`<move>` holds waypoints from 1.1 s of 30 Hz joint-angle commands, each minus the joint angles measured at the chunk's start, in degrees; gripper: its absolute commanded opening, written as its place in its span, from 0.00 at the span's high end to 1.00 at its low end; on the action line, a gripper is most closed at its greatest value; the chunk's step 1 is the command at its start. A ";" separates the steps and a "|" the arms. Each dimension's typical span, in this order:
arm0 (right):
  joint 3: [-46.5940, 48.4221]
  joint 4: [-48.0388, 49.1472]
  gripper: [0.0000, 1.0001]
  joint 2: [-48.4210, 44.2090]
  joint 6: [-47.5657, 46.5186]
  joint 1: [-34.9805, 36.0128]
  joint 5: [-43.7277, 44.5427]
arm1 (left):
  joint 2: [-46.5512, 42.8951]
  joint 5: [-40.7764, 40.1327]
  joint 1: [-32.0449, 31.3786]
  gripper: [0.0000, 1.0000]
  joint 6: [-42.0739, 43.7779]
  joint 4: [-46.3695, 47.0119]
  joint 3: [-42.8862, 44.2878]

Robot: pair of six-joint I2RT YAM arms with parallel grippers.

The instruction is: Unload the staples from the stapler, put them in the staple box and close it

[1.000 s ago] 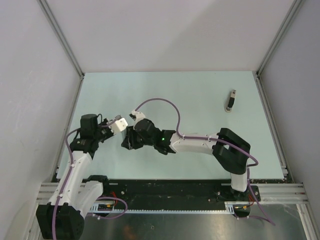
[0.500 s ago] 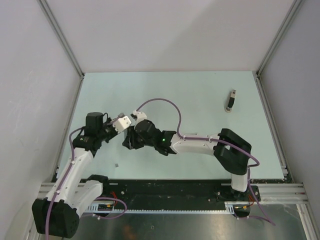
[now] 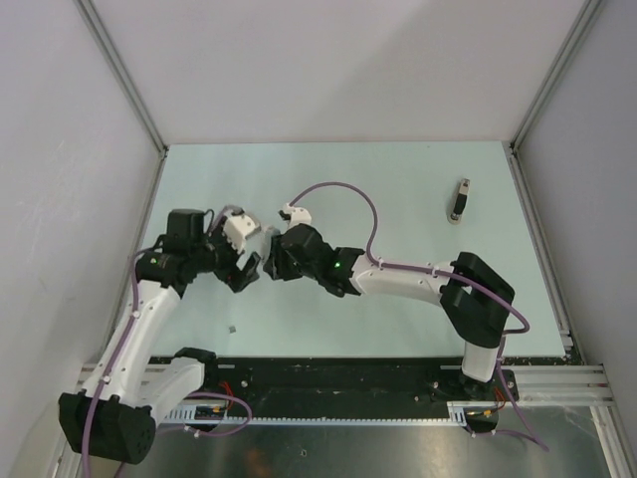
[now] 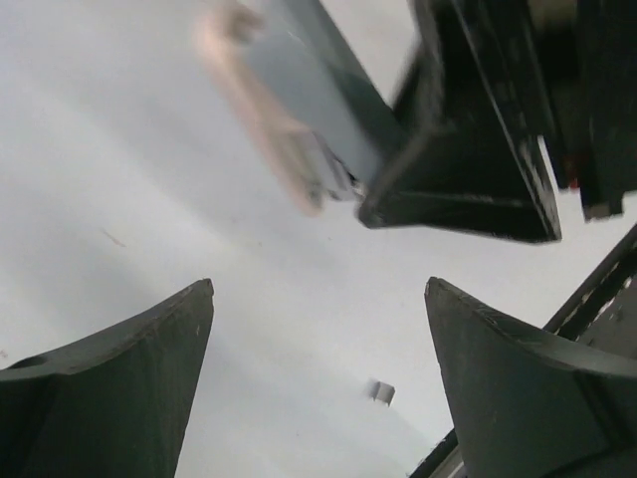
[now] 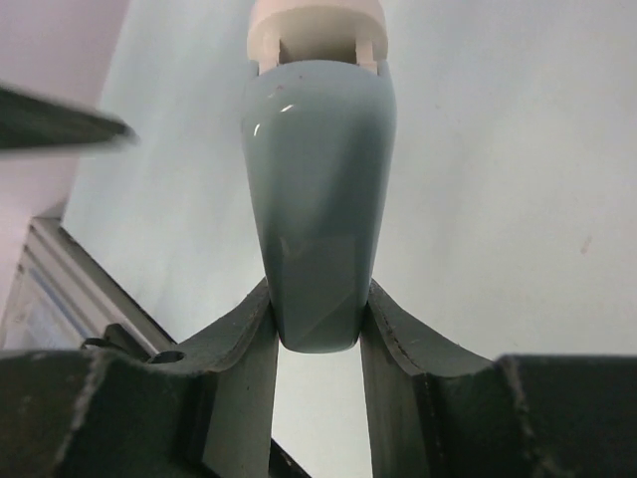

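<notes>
Stapler: clamped in right gripper; hold firm. Left gripper: jaws wide, empty; close squarely on pale end. Staple bit: loose below.

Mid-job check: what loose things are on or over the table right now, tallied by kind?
Stapler: 1
Staple piece: 1
Small dark object: 1
Total: 3

Stapler — glossy, smooth plastic; table surf. matt
</notes>
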 commanded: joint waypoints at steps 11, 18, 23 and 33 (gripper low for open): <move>10.60 -27.37 1.00 5.65 -3.32 4.18 4.00 | 5.92 13.08 23.54 0.07 -16.04 0.36 17.77; 23.83 -40.51 1.00 15.29 -5.61 6.93 3.09 | 5.59 14.79 23.63 0.07 -16.36 0.42 15.66; 27.10 -40.27 1.00 19.93 -5.47 7.27 0.48 | 5.49 12.86 23.73 0.03 -17.38 0.53 14.94; 37.73 -42.60 0.74 28.11 -4.85 7.52 0.45 | 4.87 6.70 23.73 0.01 -19.61 3.02 11.51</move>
